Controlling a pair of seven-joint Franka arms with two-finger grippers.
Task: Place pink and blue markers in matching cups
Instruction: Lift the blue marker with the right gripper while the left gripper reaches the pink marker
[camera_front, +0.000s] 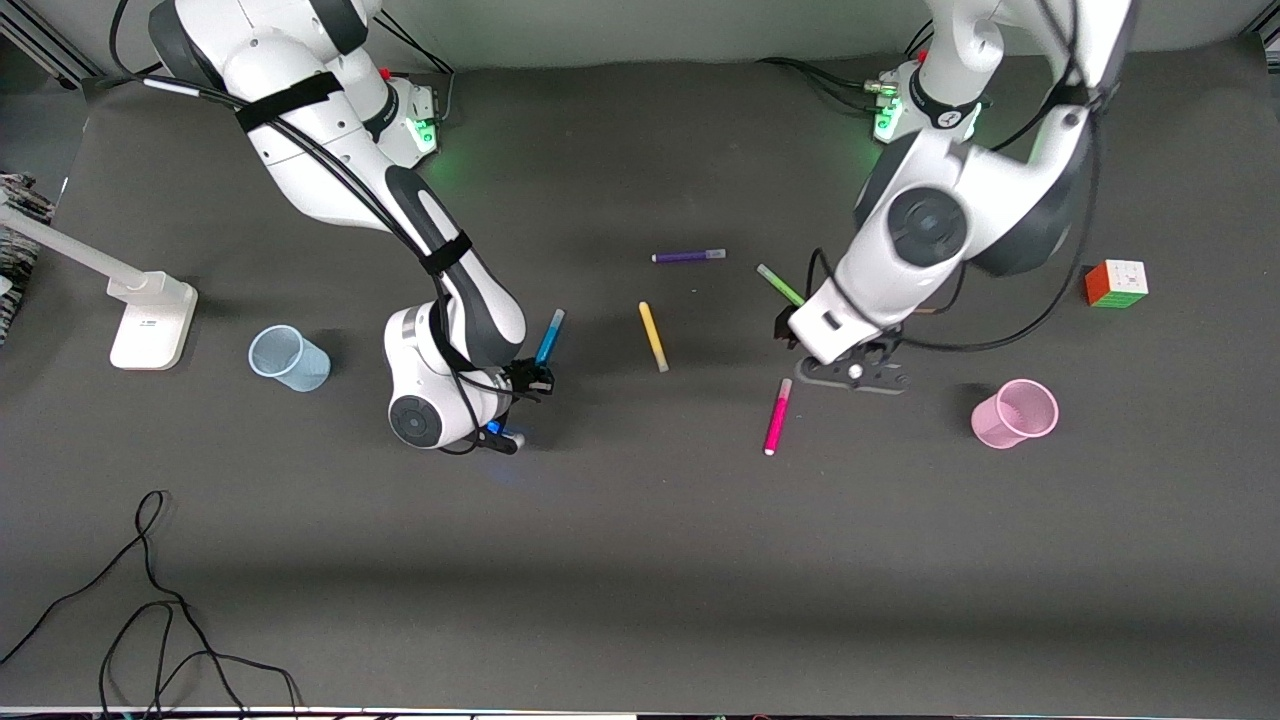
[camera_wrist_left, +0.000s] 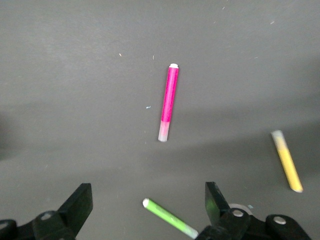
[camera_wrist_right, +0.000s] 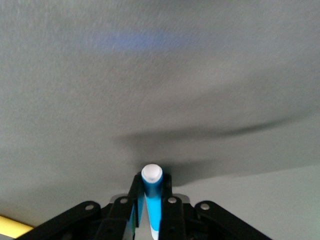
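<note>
Pens: five – blue, pink, yellow (camera_front: 653, 336), green (camera_front: 781, 286), purple (camera_front: 689, 256).
Cups: two – translucent pale blue tumbler (camera_front: 289, 358), ribbed pink tumbler (camera_front: 1015, 413), nothing visible inside.
Right gripper (camera_wrist_right: 150, 200): clamped on slim blue marker (camera_front: 549, 336).
Left gripper (camera_wrist_left: 147, 202): spread, above table just beside magenta-pink marker (camera_front: 777, 416), which lies flat.

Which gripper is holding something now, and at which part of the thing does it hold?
The right gripper is shut on the slim bright blue marker, clamping its lower barrel, near one end. The left gripper is open over the table, holding nothing.
</note>
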